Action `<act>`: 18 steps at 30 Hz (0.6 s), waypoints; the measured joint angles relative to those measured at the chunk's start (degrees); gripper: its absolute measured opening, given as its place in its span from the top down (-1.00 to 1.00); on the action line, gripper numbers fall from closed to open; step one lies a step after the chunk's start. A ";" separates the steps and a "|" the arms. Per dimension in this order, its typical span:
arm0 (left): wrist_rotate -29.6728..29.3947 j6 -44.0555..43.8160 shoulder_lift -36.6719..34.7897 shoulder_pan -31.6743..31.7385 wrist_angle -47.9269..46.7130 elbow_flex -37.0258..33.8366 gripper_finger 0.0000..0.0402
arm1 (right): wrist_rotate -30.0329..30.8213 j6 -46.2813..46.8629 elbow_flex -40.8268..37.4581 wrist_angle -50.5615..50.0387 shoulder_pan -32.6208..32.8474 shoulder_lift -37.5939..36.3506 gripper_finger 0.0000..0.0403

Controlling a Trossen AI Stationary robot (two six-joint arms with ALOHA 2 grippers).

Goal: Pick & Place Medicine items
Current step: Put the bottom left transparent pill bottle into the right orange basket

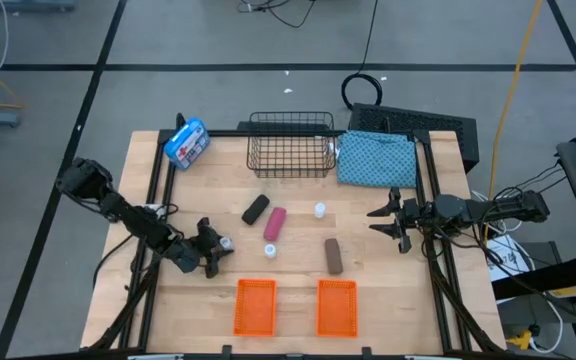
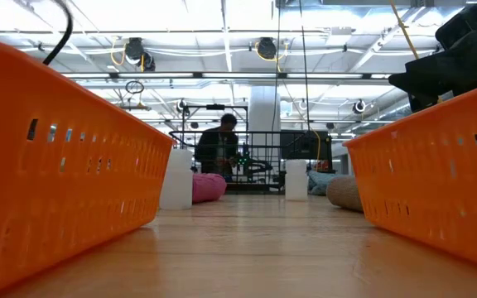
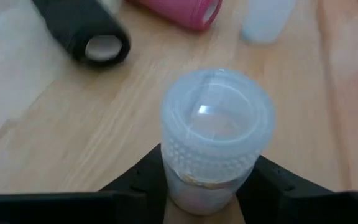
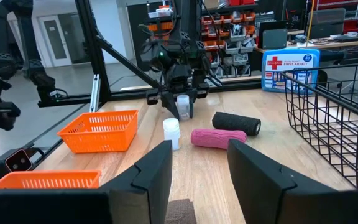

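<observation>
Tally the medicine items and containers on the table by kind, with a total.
White bottles: 3, one between the left hand's fingers, others at and
Oblong rolls: 3, black, pink, brown
Orange baskets: 2
Wire basket: 1
First aid kit: 1
Blue cloth: 1
Total: 11

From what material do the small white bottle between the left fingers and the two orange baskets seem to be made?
The white bottle looks like translucent, slightly glossy plastic: light glints on its ribbed cap. The orange baskets look like moulded matte plastic, with even slots through thin walls. The left gripper has its fingers around the bottle.
</observation>
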 joint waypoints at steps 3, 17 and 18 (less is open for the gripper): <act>1.12 5.58 -1.46 2.70 0.62 3.10 0.26 | 0.00 0.00 0.00 0.00 -0.01 0.00 0.29; 11.67 28.39 -1.88 15.85 -2.16 19.42 0.22 | 0.00 0.02 0.04 0.00 0.00 0.00 0.29; 12.14 29.24 -1.88 16.42 -1.99 20.23 0.24 | 0.00 0.01 0.04 0.02 -0.01 0.00 0.29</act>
